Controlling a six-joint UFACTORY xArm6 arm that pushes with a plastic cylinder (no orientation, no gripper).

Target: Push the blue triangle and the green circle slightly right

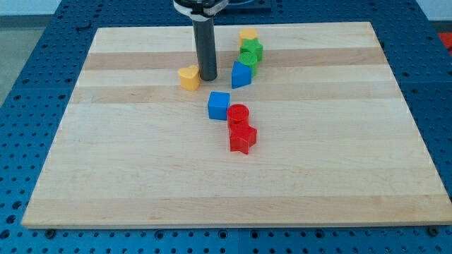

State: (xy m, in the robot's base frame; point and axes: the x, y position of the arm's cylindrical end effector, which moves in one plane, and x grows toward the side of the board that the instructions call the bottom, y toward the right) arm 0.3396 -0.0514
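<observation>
The blue triangle [241, 74] sits in the upper middle of the wooden board [127, 176], a little toward the view's right of centre. Touching it on its upper right side is the green circle [248, 59], which is partly hidden by the blocks around it. Just above the circle is a green star-like block [252, 49], and above that a yellow block [248, 34] whose shape I cannot make out; these four form a tight column running toward the view's top.

My tip [207, 77] rests on the board just to the view's left of the blue triangle, with a narrow gap between them, so it is near but not touching. The rod is a plain straight stick with nothing that opens or closes, and it holds nothing. On the other side of the tip, just beside it to the view's left, lies a yellow heart-shaped block [189, 77].

Lower down, toward the view's bottom, a blue cube [219, 105] stands apart from the triangle. Just to its lower right is a red cylinder [238, 113], and a red star [243, 138] touches that cylinder from below.

No containers are on the board; every block lies directly on the wood. The board itself rests on a blue perforated table [28, 85].
</observation>
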